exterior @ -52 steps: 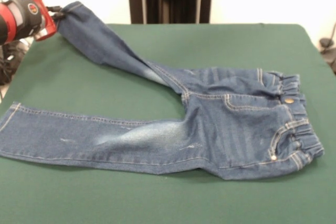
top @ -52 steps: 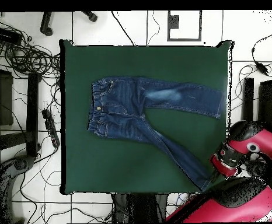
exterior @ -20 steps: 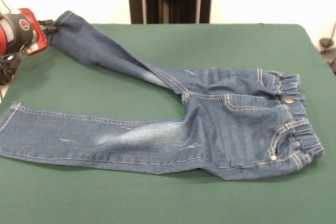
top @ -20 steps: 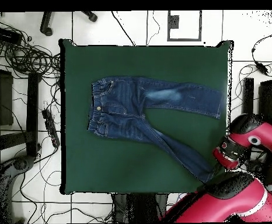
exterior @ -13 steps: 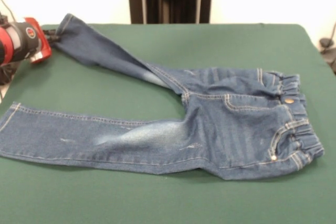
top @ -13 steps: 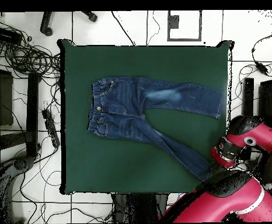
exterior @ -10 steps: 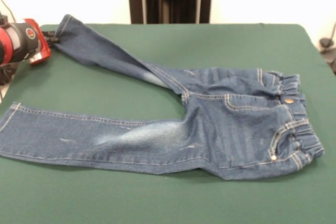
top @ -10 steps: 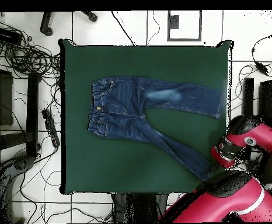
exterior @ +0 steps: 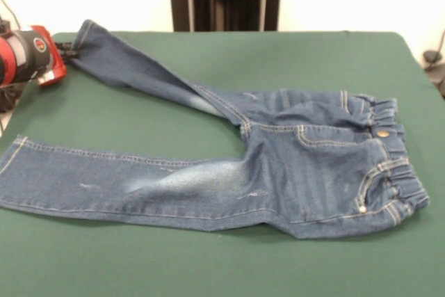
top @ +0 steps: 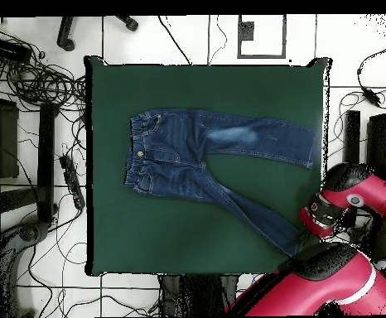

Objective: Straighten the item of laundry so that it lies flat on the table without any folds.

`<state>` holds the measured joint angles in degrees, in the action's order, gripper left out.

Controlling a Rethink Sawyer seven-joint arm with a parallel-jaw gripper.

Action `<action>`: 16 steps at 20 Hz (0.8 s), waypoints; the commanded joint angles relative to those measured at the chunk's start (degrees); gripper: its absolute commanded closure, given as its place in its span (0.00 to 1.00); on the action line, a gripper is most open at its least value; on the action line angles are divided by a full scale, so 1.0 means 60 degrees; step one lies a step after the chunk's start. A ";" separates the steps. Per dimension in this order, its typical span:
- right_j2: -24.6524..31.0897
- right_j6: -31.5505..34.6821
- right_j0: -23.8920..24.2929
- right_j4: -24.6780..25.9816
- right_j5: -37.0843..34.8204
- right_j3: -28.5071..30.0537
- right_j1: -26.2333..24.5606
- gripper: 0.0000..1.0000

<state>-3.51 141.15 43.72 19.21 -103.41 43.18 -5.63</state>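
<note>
Lowered since earlier, jeans (exterior: 278,165) far leg's end now held just above desk (exterior: 208,262); claw (exterior: 64,48) clamped on hem. Advise outward pull before release.

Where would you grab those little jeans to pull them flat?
Probably at a leg's hem, coming in from the table's edge. On the jeans, the hem of the leg that angles away is thin and reaches the edge of the table, right beside the gripper. Pulling outward there should draw that leg straight.
</note>
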 commanded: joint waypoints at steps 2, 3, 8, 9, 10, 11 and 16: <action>0.1668 -0.2264 -0.0359 0.0364 0.4293 0.0250 -0.0940 1.00; 0.1691 -0.2337 -0.0363 0.0389 0.4379 0.0255 -0.0958 1.00; 0.1674 -0.2604 -0.0543 0.0527 0.4151 0.0293 -0.0891 1.00; 0.1641 -0.2593 -0.0619 0.0542 0.3984 0.0324 -0.0837 1.00; 0.1636 -0.2601 -0.0654 0.0552 0.3948 0.0339 -0.0814 1.00; 0.1615 -0.2642 -0.0677 0.0565 0.3946 0.0462 -0.0693 1.00; 0.1670 -0.2696 -0.0771 0.0645 0.3932 0.0382 -0.0701 1.00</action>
<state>-3.33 141.15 43.29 19.91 -102.24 43.62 -5.00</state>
